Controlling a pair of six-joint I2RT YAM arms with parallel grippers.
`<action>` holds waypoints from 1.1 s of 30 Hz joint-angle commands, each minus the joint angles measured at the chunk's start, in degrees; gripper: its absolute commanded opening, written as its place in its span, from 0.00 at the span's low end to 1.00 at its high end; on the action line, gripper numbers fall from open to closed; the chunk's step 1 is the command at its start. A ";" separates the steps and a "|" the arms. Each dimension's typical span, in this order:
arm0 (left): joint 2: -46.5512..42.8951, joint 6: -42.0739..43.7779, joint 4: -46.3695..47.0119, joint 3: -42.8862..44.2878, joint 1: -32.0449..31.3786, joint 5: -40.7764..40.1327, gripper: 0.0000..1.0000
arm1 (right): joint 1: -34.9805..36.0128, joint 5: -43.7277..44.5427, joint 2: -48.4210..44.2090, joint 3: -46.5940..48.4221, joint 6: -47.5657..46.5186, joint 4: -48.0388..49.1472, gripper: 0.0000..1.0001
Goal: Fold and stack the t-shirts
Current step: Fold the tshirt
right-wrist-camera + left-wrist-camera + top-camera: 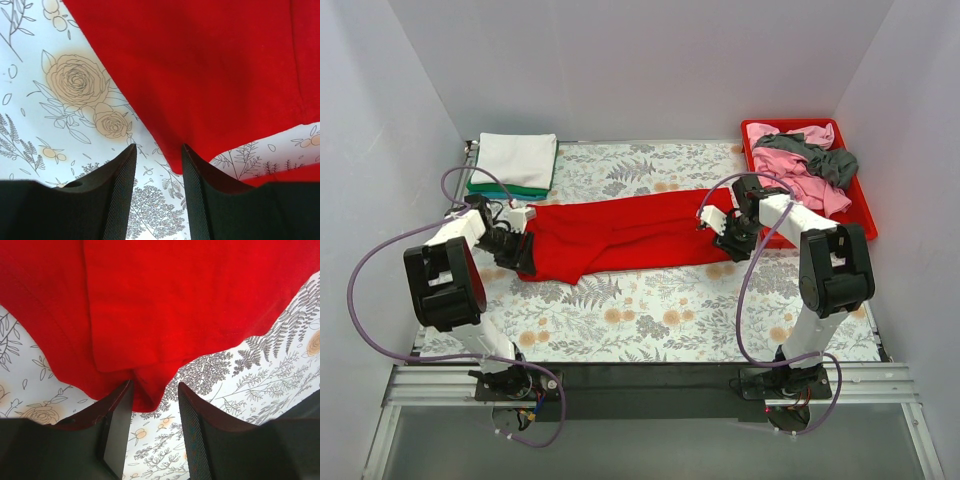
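Note:
A large bright red t-shirt (620, 235) lies folded into a long band across the middle of the table. My left gripper (520, 250) is at its left end, jaws open. In the left wrist view the gripper (156, 385) has a corner of the red t-shirt (165, 305) lying between the fingertips, against the left finger (120, 415). My right gripper (718, 228) is at the right end, jaws open. In the right wrist view the gripper (159, 147) has a corner of the red t-shirt (200, 65) reaching down beside the right finger (200, 195).
A folded white t-shirt (517, 157) lies on a folded green one (505, 188) at the back left. A red plastic tray (865, 215) at the back right holds pink (800, 170) and dark grey (830, 160) t-shirts. A floral cloth (650, 315) covers the table.

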 commanded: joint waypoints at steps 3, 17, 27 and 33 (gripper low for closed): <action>-0.13 0.12 2.06 -0.60 0.13 -0.93 0.39 | 0.44 2.10 1.64 -0.44 -1.59 2.73 0.44; -0.13 6.36 -2.24 1.67 6.19 -4.27 0.00 | 0.44 7.90 -2.48 -7.73 -5.54 3.34 0.01; -0.74 11.29 -7.52 0.99 8.30 -4.62 0.00 | 1.31 7.83 -8.45 -12.83 -6.96 -1.05 0.01; -2.76 10.67 -8.21 -1.66 8.31 -1.47 0.19 | 4.56 3.26 -11.53 -12.22 -2.40 -4.74 0.29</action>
